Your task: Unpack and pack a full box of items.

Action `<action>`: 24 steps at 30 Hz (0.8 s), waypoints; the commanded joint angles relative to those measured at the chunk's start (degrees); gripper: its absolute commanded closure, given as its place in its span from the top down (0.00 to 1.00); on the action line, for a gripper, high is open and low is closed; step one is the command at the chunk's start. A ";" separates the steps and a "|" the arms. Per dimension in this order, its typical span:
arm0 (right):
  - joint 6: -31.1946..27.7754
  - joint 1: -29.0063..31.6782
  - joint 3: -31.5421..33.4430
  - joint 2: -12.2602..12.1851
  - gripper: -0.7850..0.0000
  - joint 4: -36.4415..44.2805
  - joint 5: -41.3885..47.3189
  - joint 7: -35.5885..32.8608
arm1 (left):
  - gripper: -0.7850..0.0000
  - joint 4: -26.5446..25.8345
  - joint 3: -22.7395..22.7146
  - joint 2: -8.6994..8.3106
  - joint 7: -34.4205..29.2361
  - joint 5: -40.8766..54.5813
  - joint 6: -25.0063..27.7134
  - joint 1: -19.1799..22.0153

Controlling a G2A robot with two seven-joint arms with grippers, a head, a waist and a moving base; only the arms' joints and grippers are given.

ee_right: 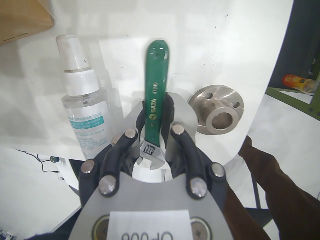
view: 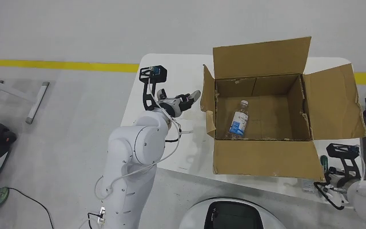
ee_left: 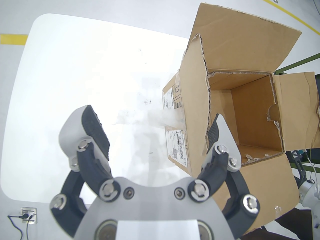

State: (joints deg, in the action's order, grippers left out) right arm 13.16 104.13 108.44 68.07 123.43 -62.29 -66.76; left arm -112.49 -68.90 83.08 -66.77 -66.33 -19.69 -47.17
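Cardboard box (view: 263,163), brown with its flaps open, stands on the white table (view: 171,74). The right gripper (ee_right: 154,111) is clamped on a green-handled adjustable wrench (ee_right: 156,71), between a clear spray bottle (ee_right: 82,96) and a round steel flange (ee_right: 216,112) that rest on the table. The left gripper (ee_left: 152,116) is spread wide and holds nothing, just beside the box's side flap. A small clear labelled bottle (view: 239,121) lies on the box floor.

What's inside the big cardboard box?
One bottle lies on its side on the floor of the box, close to one side wall. The rest of the floor looks bare. Whatever is under the bottle is covered.
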 commanded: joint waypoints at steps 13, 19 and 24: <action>1.01 1.08 6.34 0.32 0.00 2.50 10.37 1.96 | 1.00 0.00 0.00 0.00 0.00 0.00 0.00 0.00; -0.06 2.69 18.86 0.99 0.00 5.34 27.81 6.80 | 1.00 0.00 0.00 0.00 0.00 0.00 0.00 0.00; -2.68 4.66 30.49 1.87 0.00 6.85 42.57 11.35 | 1.00 0.00 0.00 0.00 0.00 0.00 0.00 0.00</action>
State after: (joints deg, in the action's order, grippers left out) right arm 10.98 108.50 136.28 69.78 130.10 -23.76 -56.15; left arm -112.49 -68.90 83.08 -66.77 -66.33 -19.69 -47.17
